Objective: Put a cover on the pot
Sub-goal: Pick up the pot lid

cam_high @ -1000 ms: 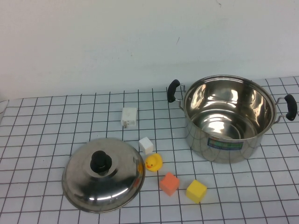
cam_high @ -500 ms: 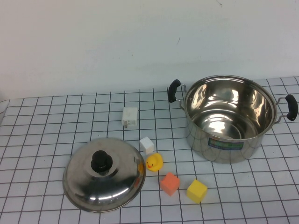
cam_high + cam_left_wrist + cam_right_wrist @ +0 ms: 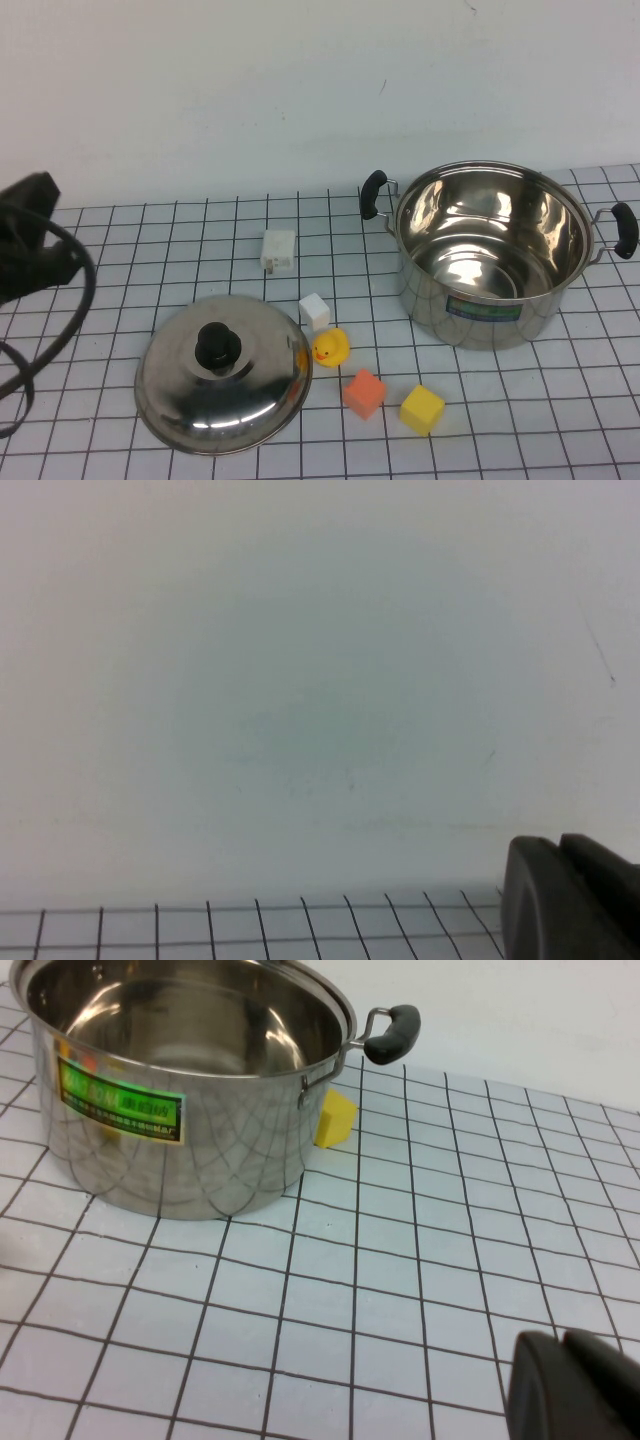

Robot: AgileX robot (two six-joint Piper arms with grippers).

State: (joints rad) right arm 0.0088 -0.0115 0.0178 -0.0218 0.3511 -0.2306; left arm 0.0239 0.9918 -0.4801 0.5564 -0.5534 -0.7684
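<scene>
The pot (image 3: 487,255) stands uncovered and empty at the right back of the gridded table, with black side handles and a blue-green label. It also shows in the right wrist view (image 3: 180,1090). The domed steel lid (image 3: 222,372) with a black knob lies on the table at the front left. My left arm (image 3: 35,235) shows at the left edge, left of and behind the lid. My left gripper (image 3: 558,842) is shut and empty, facing the white wall. My right gripper (image 3: 562,1337) is shut and empty above the table near the pot; it is outside the high view.
A white plug adapter (image 3: 277,250), a white cube (image 3: 314,311), a yellow duck (image 3: 328,348), an orange cube (image 3: 363,392) and a yellow cube (image 3: 421,409) lie between lid and pot. A white wall rises behind the table.
My left arm has come into the high view at the left edge. Pot, lid and small objects have not moved.
</scene>
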